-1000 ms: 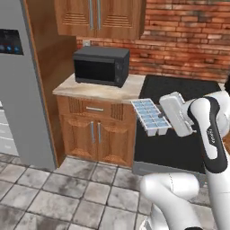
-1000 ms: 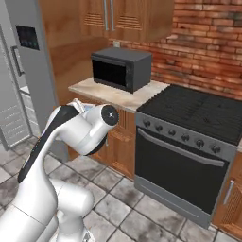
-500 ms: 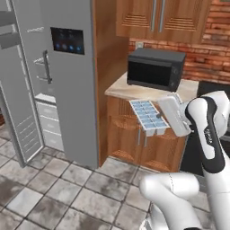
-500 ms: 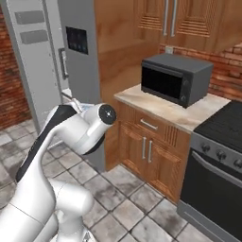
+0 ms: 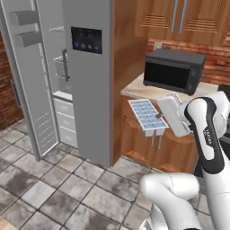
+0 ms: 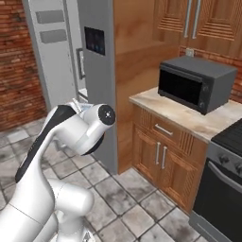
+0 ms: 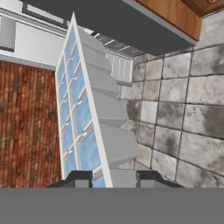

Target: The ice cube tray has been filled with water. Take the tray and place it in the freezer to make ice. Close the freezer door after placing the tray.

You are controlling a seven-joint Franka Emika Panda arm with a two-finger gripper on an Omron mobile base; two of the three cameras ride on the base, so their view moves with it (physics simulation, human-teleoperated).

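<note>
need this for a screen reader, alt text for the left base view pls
The robot's fingers hold the ice cube tray level in front of wooden cabinets, right of the freezer, whose freezer door stands open. A black microwave sits on the counter behind.

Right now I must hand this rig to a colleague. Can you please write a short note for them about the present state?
Claw: shut on the ice cube tray, carried in the air in front of the wooden cabinets, water in its cells.
Freezer: to the left, its freezer door standing open, shelves and drawers in sight.
Done: tray picked up.
Left: reach the freezer, set the tray on a shelf, release, close the door.
</note>
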